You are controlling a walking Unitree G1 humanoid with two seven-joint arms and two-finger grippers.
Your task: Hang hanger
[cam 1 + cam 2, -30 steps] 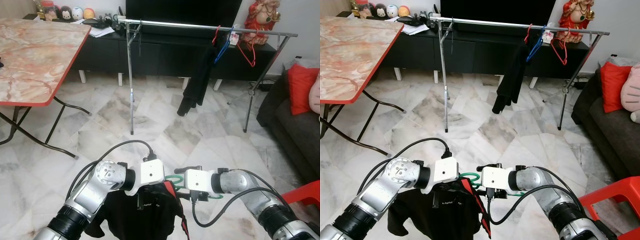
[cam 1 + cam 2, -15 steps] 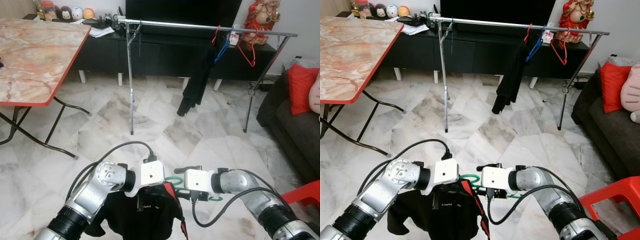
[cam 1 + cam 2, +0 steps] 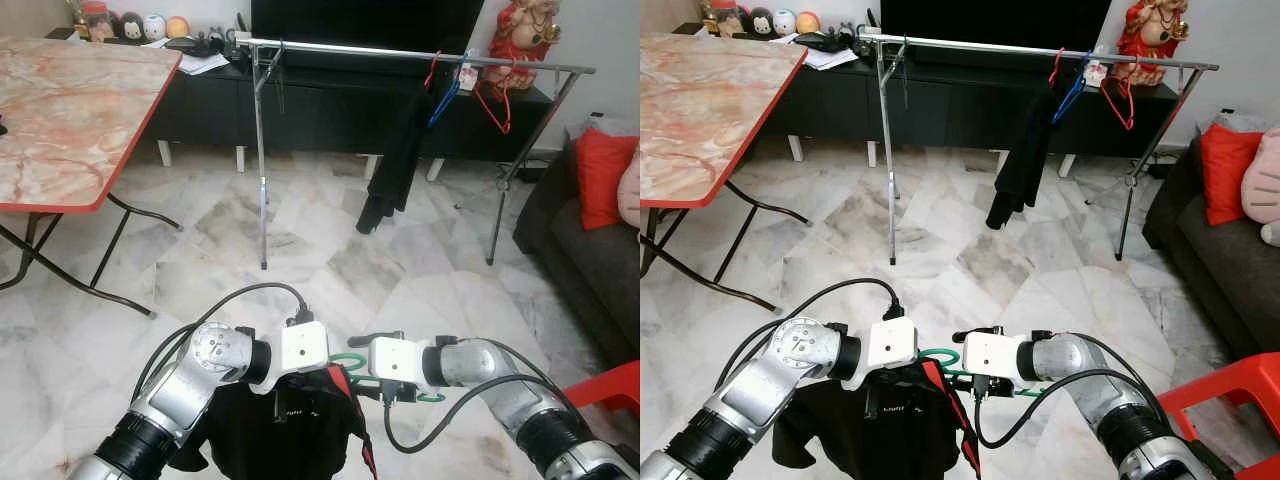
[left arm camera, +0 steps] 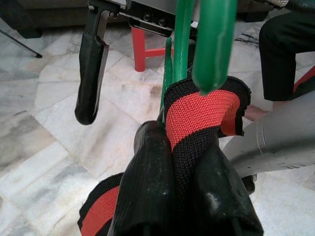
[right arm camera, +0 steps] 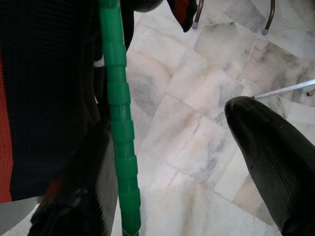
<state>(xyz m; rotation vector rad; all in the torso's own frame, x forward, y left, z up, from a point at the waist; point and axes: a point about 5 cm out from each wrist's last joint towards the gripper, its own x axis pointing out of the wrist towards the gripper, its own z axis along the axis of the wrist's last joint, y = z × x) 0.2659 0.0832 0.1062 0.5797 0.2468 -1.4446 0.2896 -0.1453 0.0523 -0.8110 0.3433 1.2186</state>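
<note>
A green plastic hanger (image 3: pixel 349 361) carries a black garment with red trim (image 3: pixel 292 432) low in front of me, between both arms. My left gripper (image 4: pixel 178 147) is shut on the garment's red-and-black collar, right at the hanger's neck (image 4: pixel 181 44). From the opposite side, my right gripper (image 5: pixel 172 162) stands open around the hanger's ribbed green bar (image 5: pixel 118 123), with one finger (image 5: pixel 268 147) well away from it. The steel clothes rail (image 3: pixel 400 52) stands far ahead across the floor. It holds a hanging black garment (image 3: pixel 398 150) plus red and blue hangers (image 3: pixel 494 100).
A marble-topped folding table (image 3: pixel 60 110) stands at the left. At the right are a dark sofa with a red cushion (image 3: pixel 603 175) and a red stool (image 3: pixel 612 385). A black TV console (image 3: pixel 200 100) runs behind the rail. Marble floor (image 3: pixel 330 260) lies between me and the rail.
</note>
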